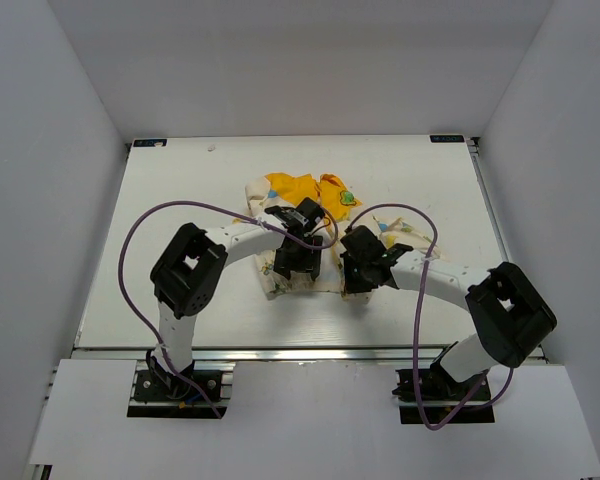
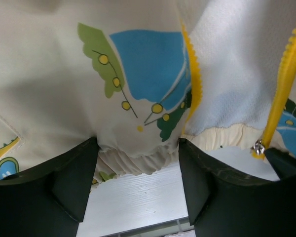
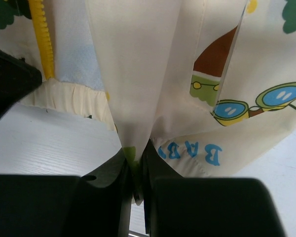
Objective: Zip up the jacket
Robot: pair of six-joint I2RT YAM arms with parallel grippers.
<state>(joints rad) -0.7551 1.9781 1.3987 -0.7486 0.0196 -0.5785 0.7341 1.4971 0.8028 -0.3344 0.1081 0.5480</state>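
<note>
right wrist | right gripper [image 3: 136, 170] pinches a hem fold of the jacket [image 3: 138, 59] | left gripper [image 2: 137, 153] wide, straddling other hem | jacket unzipped, middle of bench [image 1: 180, 190] | next: hold hem taut, close left on other hem

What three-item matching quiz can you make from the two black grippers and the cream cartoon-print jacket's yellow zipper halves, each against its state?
Things: 1 left black gripper; 2 right black gripper; 3 yellow zipper halves of the cream printed jacket.
States: A shut on a fabric fold; B apart, unzipped; C open, straddling the hem.
Pairs: 1-C, 2-A, 3-B.
</note>
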